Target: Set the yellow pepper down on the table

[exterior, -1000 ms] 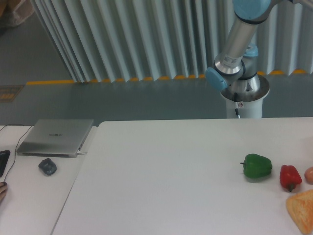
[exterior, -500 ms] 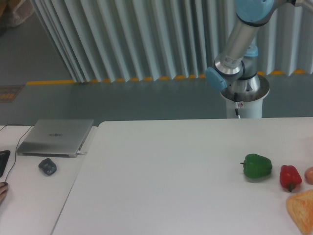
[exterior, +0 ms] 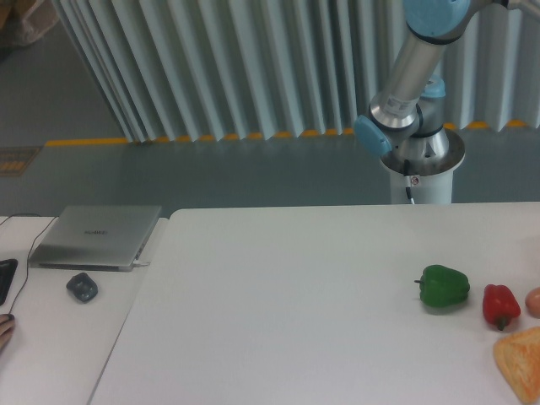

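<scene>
Only the arm (exterior: 412,63) shows, rising out of frame behind the table (exterior: 278,304); its gripper is out of view, state unknowable. A green pepper (exterior: 444,286) and red pepper (exterior: 500,305) lie below the arm.

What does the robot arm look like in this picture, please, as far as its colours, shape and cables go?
The arm is a silver metal tube with light blue caps at its joints. It stands on a round white pedestal behind the table, with a thin black cable and a small red mark on the pedestal's front. The gripper is out of view.
</scene>
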Controlling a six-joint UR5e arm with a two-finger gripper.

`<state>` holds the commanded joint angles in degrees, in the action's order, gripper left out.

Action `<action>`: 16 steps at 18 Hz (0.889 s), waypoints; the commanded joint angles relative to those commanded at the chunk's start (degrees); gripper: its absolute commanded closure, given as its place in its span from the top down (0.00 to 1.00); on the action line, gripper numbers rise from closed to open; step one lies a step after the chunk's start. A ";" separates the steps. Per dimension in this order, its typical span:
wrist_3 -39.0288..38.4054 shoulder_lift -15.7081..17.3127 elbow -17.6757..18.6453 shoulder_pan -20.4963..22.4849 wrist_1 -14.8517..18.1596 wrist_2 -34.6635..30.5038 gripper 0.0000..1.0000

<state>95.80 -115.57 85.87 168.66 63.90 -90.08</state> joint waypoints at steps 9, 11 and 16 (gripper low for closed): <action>-2.29 -2.20 0.79 -2.81 -0.44 -6.86 1.00; -1.94 -2.20 1.05 -2.81 -0.53 -6.69 1.00; -0.19 -1.85 0.44 -2.90 -0.79 -6.86 0.37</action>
<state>95.62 -117.42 86.31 165.76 63.11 -96.94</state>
